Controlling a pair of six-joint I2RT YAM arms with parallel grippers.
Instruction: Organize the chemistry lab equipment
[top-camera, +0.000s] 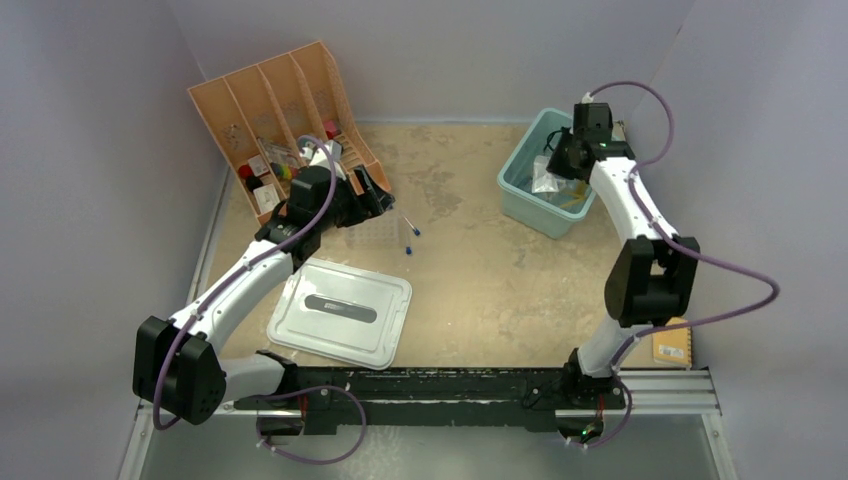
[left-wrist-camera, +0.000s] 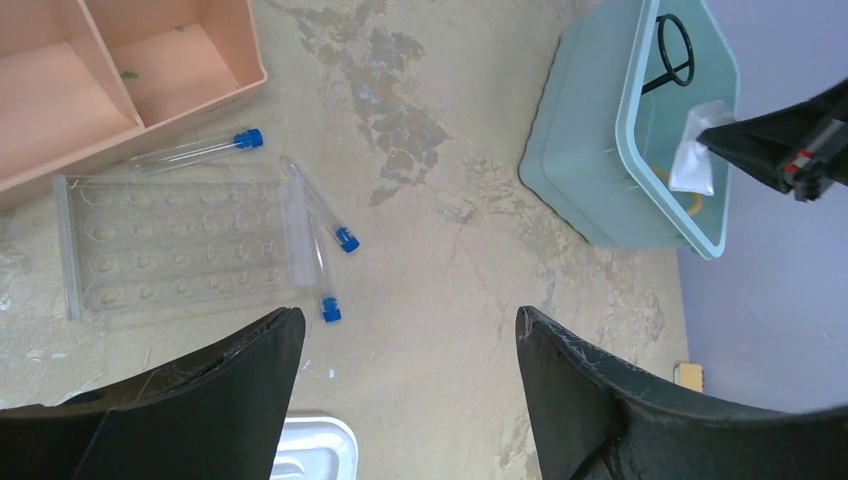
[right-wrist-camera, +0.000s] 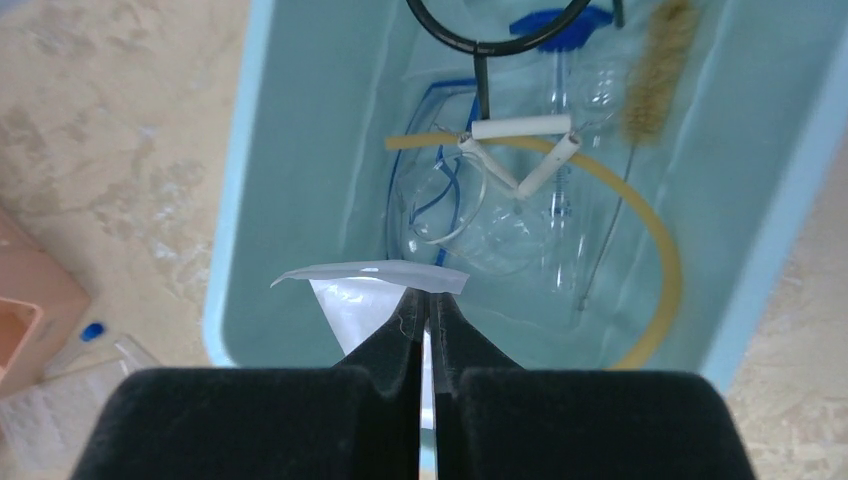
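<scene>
Your right gripper (right-wrist-camera: 426, 305) is clenched on the top edge of the small clear packet (right-wrist-camera: 358, 288), hanging inside the teal bin (right-wrist-camera: 226, 215). Keep that pinch firm and move slowly, clear of rim and black wire ring (right-wrist-camera: 478, 48); thin film likely slips.

No writing is legible anywhere; the pale labels on the items (top-camera: 263, 180) inside the organizer (top-camera: 300, 85) are too small to read.
</scene>
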